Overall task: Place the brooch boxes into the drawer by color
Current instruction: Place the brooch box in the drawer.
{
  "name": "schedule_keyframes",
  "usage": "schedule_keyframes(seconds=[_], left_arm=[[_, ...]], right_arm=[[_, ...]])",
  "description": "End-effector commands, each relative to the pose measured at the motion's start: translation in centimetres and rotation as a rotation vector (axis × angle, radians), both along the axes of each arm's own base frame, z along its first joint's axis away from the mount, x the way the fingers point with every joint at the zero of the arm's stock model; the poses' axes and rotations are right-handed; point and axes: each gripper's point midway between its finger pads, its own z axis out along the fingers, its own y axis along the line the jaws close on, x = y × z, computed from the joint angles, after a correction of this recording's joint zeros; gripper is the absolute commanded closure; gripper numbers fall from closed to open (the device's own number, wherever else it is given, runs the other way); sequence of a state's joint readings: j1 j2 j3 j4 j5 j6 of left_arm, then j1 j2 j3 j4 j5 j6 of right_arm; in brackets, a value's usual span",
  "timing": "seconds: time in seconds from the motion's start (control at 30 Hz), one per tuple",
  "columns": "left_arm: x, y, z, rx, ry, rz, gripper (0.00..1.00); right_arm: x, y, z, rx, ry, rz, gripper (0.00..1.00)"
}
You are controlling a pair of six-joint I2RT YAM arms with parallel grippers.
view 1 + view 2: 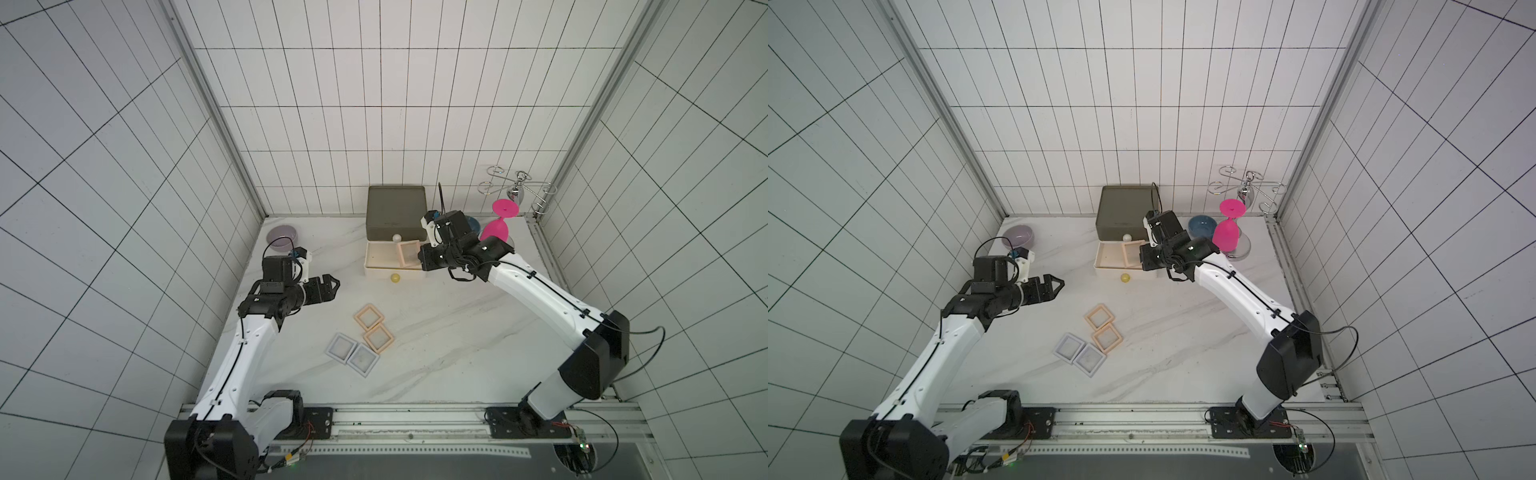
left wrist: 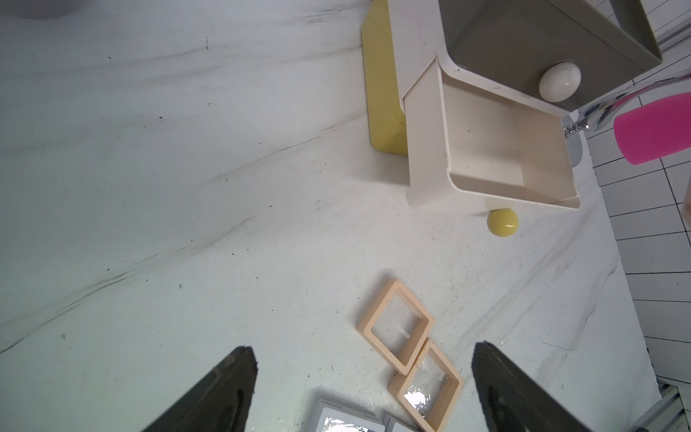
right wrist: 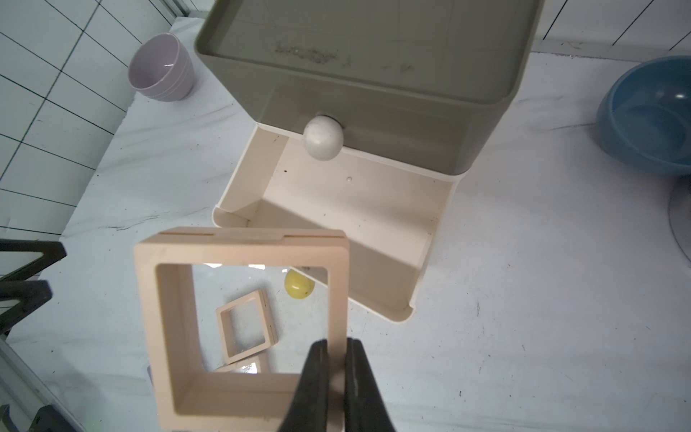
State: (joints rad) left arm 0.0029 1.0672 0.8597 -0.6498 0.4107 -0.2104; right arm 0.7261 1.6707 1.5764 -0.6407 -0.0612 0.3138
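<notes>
The right gripper (image 3: 337, 346) is clenched on 1 peach brooch box (image 3: 243, 247). Its 2 fingers pinch 1 side bar of the frame near a corner, so the rest of the box juts out past the fingertips toward the drawer chest (image 1: 397, 208). The box is square, so it has no long axis. Its clear window faces the wrist camera, and its seamed edge points at the chest.

In both top views this box sits tilted over the chest's pulled-out white tier (image 1: 379, 258), at the end of that tier on the robot's right. Whether it touches the tier's wall cannot be told.

The olive-grey tier (image 3: 392, 123) on top is shut and carries a white knob (image 3: 322, 137). The mustard tier's yellow knob (image 1: 395, 277) shows just below the open tier's front.

In front of the chest and well apart from it, the 2nd peach box (image 1: 368, 318) and the 3rd peach box (image 1: 379, 338) lie flat on the table (image 1: 449, 332), touching. Each is turned with a corner toward the chest. Farther from the chest, the left white-lavender box (image 1: 341, 348) and the right white-lavender box (image 1: 363, 359) lie flat, touching side to side.

The left gripper (image 1: 332, 284) is released, its jaws spread wide with nothing between them. It hangs over the table in front of the chest on the robot's left, apart from the 4 lying boxes.
</notes>
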Motion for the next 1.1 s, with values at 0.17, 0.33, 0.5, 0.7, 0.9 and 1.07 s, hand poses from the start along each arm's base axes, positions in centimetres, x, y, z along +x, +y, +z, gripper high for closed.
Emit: schedule_keyframes(seconds=[0.17,0.33,0.5,0.7,0.9,1.07], left_arm=[[0.2,0.0,0.6,-0.003,-0.031,0.002,0.06],[0.1,0.0,0.6,-0.004,-0.031,0.002,0.06],[0.1,0.1,0.7,-0.003,-0.031,0.003,0.06],[0.1,0.1,0.7,0.000,-0.033,0.005,0.06],[0.1,0.1,0.7,0.001,-0.034,0.004,0.06],[0.1,0.1,0.7,0.002,-0.035,0.004,0.06]], right_arm=[[2.5,-0.9,-2.1,-0.062,0.064,-0.070,0.96],[3.5,-0.9,-2.8,-0.061,0.075,-0.108,0.96],[4.7,-1.0,-3.4,-0.057,0.088,-0.144,0.96],[5.1,-0.9,-4.4,-0.067,0.107,-0.154,0.96],[5.2,-1.1,-5.1,-0.083,0.116,-0.165,0.96],[5.6,-1.2,-5.9,-0.103,0.127,-0.178,0.96]])
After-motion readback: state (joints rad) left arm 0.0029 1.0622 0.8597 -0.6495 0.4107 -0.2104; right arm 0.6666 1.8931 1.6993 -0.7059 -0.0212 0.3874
